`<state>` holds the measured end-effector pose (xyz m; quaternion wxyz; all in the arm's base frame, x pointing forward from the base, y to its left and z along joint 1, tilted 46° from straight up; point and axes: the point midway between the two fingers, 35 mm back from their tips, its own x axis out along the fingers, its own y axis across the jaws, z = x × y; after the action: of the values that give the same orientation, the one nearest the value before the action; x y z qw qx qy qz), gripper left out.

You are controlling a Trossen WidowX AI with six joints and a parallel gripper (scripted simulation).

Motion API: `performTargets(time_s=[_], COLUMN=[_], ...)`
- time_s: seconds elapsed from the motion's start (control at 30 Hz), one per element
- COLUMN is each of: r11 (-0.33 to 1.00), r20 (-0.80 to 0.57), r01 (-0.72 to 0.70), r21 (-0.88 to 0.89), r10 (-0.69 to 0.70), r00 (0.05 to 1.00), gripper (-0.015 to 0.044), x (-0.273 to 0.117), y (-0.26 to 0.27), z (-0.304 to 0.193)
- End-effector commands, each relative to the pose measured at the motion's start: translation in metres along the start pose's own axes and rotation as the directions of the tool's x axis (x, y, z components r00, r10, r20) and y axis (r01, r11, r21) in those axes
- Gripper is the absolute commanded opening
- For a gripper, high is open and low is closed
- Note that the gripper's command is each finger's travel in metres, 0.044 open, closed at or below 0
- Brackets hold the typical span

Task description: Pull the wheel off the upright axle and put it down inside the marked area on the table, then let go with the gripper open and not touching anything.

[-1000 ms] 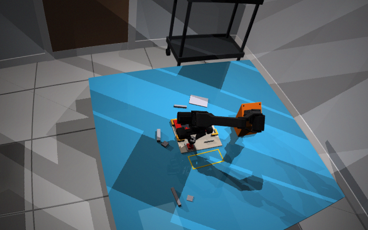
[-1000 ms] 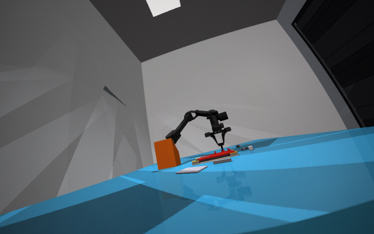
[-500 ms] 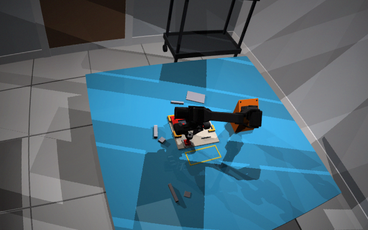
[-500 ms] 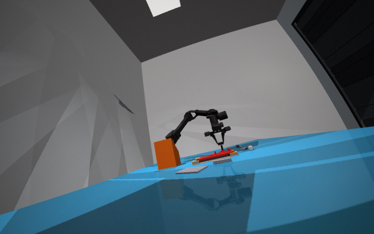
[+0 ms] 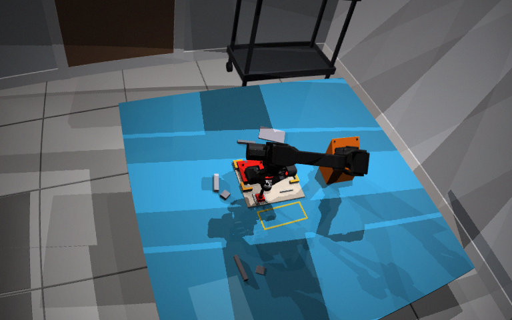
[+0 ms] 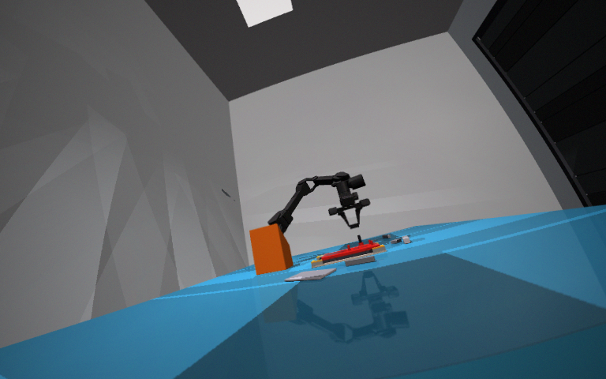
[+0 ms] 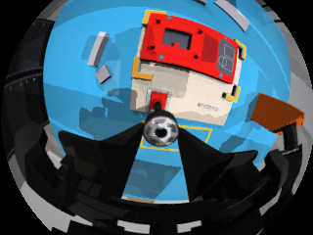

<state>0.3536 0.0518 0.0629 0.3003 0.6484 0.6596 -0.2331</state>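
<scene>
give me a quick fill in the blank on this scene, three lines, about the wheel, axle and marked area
1. The gripper is shut on the ____.
2. In the exterior view the wheel hangs ____ the upright axle, clear of it.
3. The marked area is outlined in ____ on the blue table.

Missing words: wheel; above; yellow

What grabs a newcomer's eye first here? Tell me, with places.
The black gripper hangs in the air above the red-topped board, shut on the small grey wheel, clear of the upright axle. The orange block under the arm's base stands out to the board's right in the top view. The yellow-outlined marked area lies just before the board.
</scene>
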Motion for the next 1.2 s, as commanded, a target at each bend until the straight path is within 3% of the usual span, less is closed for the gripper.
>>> performTargets(time_s=[0.0,0.6,1.17], r11=[1.000,1.000,1.000], r20=[-0.001,-0.005,-0.004], r01=[0.004,0.007,0.008], r21=[-0.002,-0.005,-0.006], r10=[-0.004,-0.007,-0.008], r00=[1.000,1.000,1.000], gripper=[0.0000,0.0000,0.0000], x=[0.000,-0.005,0.032], y=[-0.008,-0.054,-0.054], z=[-0.017,-0.083,-0.085])
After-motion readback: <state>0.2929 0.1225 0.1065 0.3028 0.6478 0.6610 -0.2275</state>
